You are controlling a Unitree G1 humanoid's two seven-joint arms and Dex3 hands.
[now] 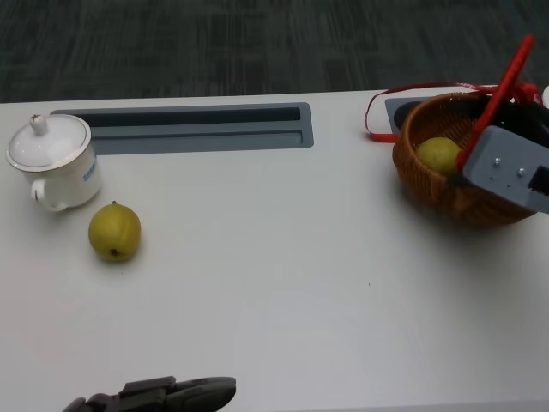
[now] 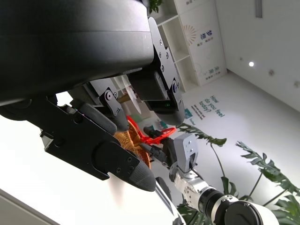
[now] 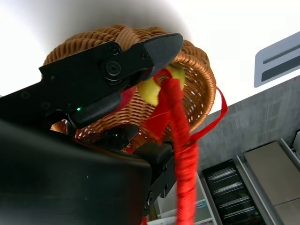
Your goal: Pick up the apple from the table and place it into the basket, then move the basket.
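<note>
A wicker basket point(image 1: 446, 193) stands at the table's far right with a yellow-green apple point(image 1: 438, 154) inside it. Its red wrapped handle point(image 1: 506, 77) rises at a slant. My right hand point(image 1: 510, 167) lies over the basket's near rim. In the right wrist view my right hand point(image 3: 108, 75) is beside the red handle point(image 3: 180, 140), above the apple point(image 3: 152, 89) and the basket point(image 3: 197, 75). My left hand point(image 1: 163, 395) lies low at the table's front edge, fingers point(image 2: 126, 171) apart and holding nothing.
A second yellow-green fruit point(image 1: 114, 230) sits on the table at the left, next to a white lidded cup point(image 1: 51, 163). A grey recessed slot point(image 1: 197, 129) runs along the back. A loose red ribbon point(image 1: 377, 112) trails from the basket's left side.
</note>
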